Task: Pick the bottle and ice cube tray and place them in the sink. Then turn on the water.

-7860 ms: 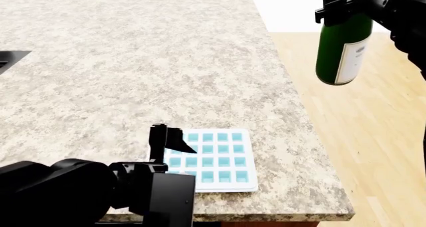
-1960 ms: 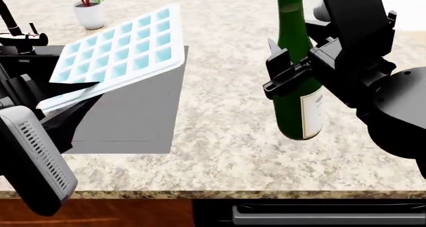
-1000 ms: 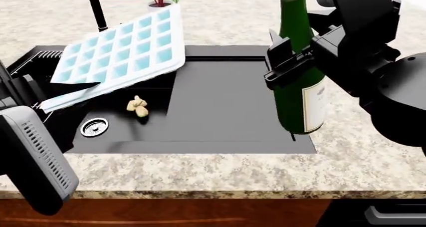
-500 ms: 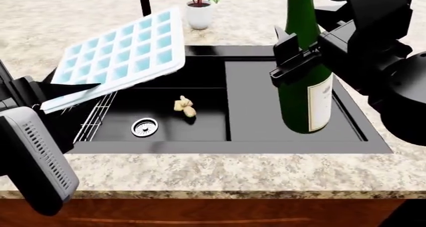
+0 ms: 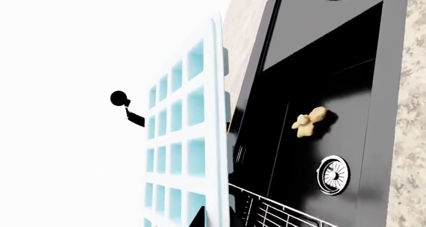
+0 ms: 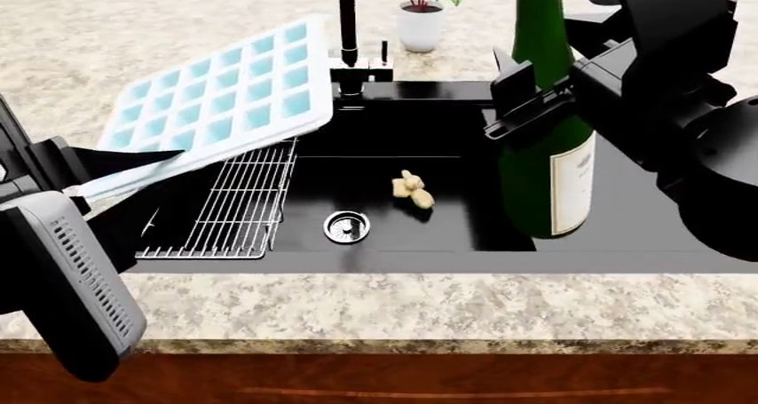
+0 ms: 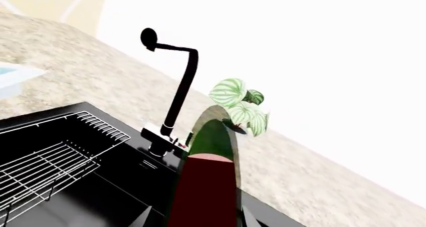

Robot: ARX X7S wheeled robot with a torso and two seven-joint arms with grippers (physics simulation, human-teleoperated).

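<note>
The white ice cube tray with light-blue cells is held tilted above the left end of the black sink. My left gripper is shut on its near edge. In the left wrist view the tray rises from that gripper, its rows of cells in sight. The dark green bottle hangs upright over the sink's right part, my right gripper shut round its body. The right wrist view shows the bottle rising from that gripper. Water is not in view at the tap.
A wire rack lies in the sink's left part, a steel drain and a small tan lump on the basin floor. A potted plant stands behind the tap. Speckled stone counter surrounds the sink.
The head view has swung left along the counter: sink, tap and plant have slid right, and more of the wire rack has come into view. Both grippers keep their hold.
</note>
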